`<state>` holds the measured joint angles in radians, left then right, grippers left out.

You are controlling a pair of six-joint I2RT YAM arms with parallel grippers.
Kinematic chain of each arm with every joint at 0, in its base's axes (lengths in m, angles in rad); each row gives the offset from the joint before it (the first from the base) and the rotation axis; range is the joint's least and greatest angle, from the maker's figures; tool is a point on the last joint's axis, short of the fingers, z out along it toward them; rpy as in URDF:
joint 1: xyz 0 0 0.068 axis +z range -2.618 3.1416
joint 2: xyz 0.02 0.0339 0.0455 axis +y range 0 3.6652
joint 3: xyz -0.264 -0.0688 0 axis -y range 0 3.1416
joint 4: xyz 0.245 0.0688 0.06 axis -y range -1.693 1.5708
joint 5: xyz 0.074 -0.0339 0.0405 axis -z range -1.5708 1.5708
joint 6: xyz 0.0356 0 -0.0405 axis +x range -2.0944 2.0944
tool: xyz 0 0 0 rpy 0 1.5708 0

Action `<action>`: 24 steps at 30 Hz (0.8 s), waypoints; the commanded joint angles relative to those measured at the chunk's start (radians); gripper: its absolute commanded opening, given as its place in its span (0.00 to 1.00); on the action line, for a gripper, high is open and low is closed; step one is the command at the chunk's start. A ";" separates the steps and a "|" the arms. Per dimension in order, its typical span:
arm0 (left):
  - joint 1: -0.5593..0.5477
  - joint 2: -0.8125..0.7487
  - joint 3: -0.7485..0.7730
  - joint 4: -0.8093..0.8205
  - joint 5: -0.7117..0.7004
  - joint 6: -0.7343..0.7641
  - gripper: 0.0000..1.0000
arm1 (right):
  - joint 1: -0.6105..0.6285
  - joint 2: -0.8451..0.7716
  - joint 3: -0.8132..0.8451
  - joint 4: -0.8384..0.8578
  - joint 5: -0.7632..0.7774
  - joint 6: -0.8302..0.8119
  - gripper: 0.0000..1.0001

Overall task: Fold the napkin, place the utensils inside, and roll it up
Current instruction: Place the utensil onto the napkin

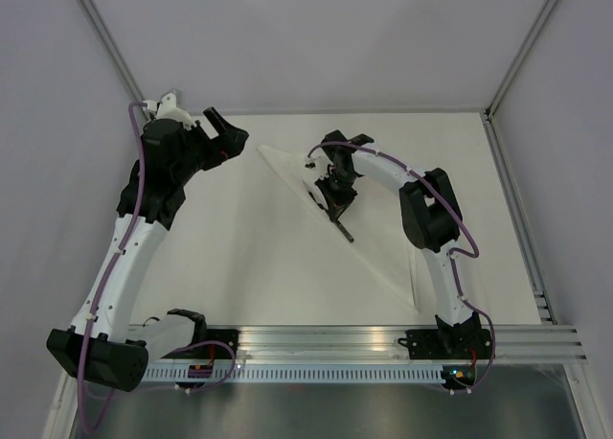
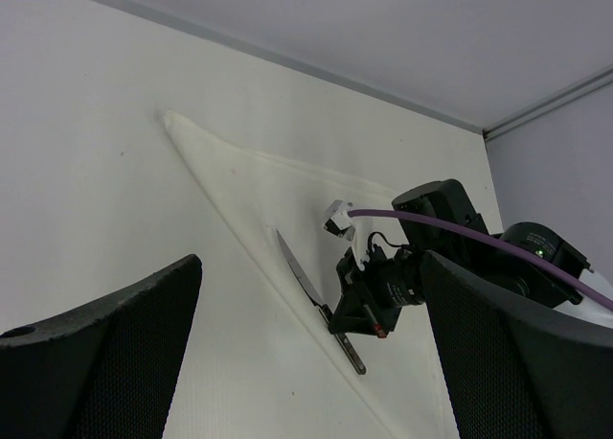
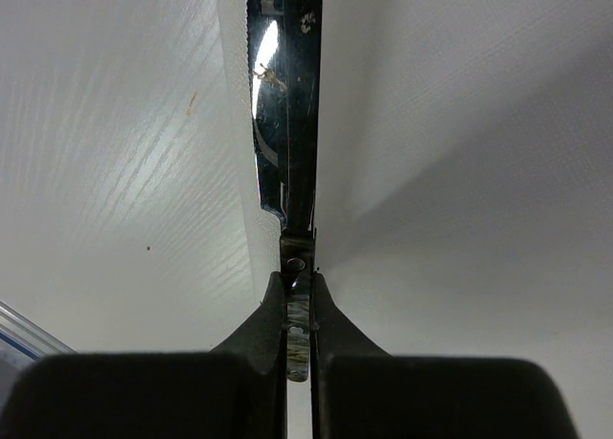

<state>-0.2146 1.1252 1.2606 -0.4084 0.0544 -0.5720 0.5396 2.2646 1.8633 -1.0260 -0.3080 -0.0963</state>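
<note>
The napkin [image 1: 369, 228] lies folded into a white triangle, its long edge running from far left to near right; it also shows in the left wrist view [image 2: 278, 195] and the right wrist view [image 3: 460, 142]. My right gripper [image 1: 337, 201] is shut on the knife [image 1: 343, 226], gripping the handle close to the blade. The knife [image 2: 308, 286] lies along the napkin's long edge, blade pointing away. In the right wrist view the blade [image 3: 284, 103] runs straight ahead of the shut gripper [image 3: 299, 300]. My left gripper [image 1: 226, 134] is open and empty at the far left, off the napkin.
The pale table [image 1: 239, 266] is bordered by a metal rail [image 1: 383, 341] at the near edge and grey walls at the back and sides. Bare tabletop [image 2: 96, 199] lies left of the napkin.
</note>
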 commanded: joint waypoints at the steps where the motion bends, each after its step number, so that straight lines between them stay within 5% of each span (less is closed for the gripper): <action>1: 0.006 0.001 -0.009 0.040 0.016 0.012 1.00 | 0.005 -0.013 -0.004 -0.032 0.037 0.076 0.00; 24: 0.007 0.012 -0.027 0.056 0.027 0.011 1.00 | 0.005 -0.008 -0.042 -0.011 0.036 0.067 0.00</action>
<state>-0.2134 1.1328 1.2369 -0.3912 0.0586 -0.5720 0.5396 2.2642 1.8233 -1.0092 -0.3141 -0.0742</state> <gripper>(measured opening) 0.994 0.042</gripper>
